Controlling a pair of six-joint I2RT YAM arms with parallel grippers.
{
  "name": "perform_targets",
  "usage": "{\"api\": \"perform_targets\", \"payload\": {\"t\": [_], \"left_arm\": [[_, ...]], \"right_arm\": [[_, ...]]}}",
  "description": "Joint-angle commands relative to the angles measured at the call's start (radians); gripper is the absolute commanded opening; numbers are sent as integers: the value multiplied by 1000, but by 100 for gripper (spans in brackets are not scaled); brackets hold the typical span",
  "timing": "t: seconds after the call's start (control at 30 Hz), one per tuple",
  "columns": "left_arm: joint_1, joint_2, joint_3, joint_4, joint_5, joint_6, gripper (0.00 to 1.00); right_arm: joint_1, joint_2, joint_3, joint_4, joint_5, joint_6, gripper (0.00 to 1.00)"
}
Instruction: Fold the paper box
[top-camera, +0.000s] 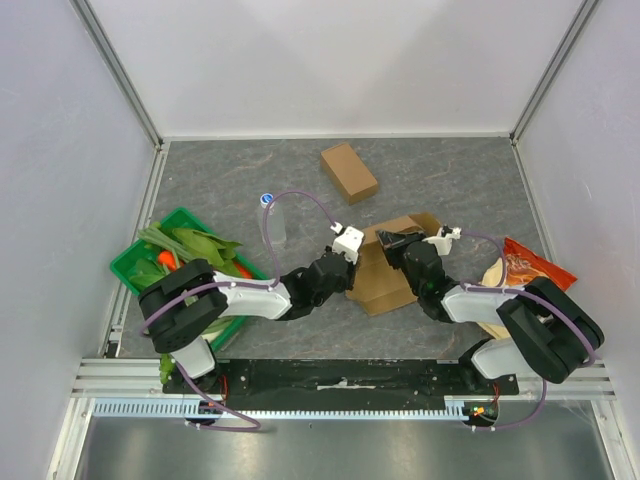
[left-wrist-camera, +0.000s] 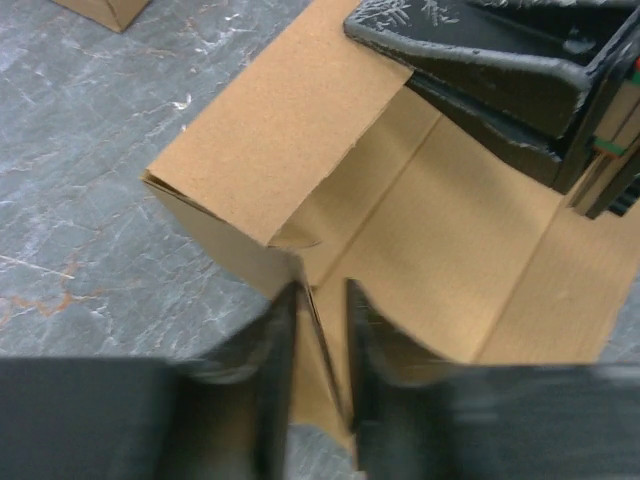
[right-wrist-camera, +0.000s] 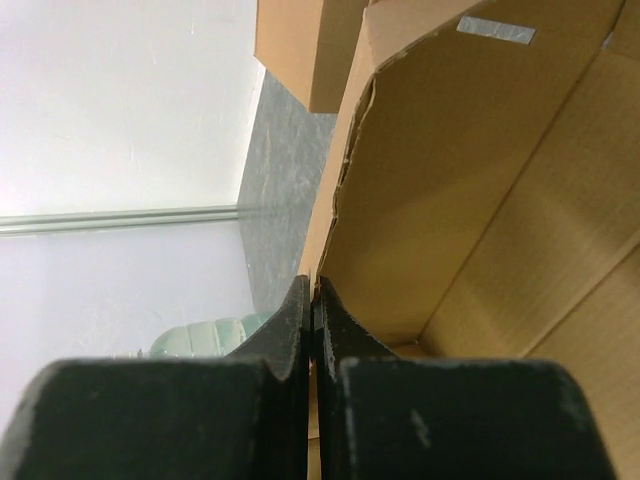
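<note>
Your right pincer (right-wrist-camera: 312, 315) pinches the box (right-wrist-camera: 470, 200) wall (thin cardboard). Your left pincer (left-wrist-camera: 320, 345) stands slightly spread, the box's edge inside the gap, seemingly loose.

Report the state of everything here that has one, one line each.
paper box, open, flaps not yet folded shut
small box, closed
bottle, upright, cap on
green basket, filled with vegetables
snack bag, lying flat
left end effector, slightly open, fingers either side of a paper box wall
right end effector, shut on a paper box wall
</note>
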Motion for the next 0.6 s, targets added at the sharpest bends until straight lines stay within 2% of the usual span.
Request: {"api": "perform_targets", "payload": {"t": [0.0, 0.07, 0.23, 0.37, 0.5, 0.57], "left_arm": [[6, -36, 68, -32, 23, -80, 40], [12, -62, 39, -20, 61, -82, 48], [55, -208, -107, 38, 236, -39, 53], [82, -335, -182, 6, 301, -20, 55], [87, -482, -251, -46, 281, 29, 54], [92, -562, -271, -86, 211, 21, 48]], "right_arm": [[13, -15, -19, 11, -12, 14, 0], [13, -18, -21, 8, -9, 14, 0], [11, -40, -21, -15, -4, 10, 0], [8, -44, -29, -17, -10, 8, 0], [5, -40, -27, -13, -15, 10, 0], [5, -38, -24, -13, -18, 10, 0]]}}
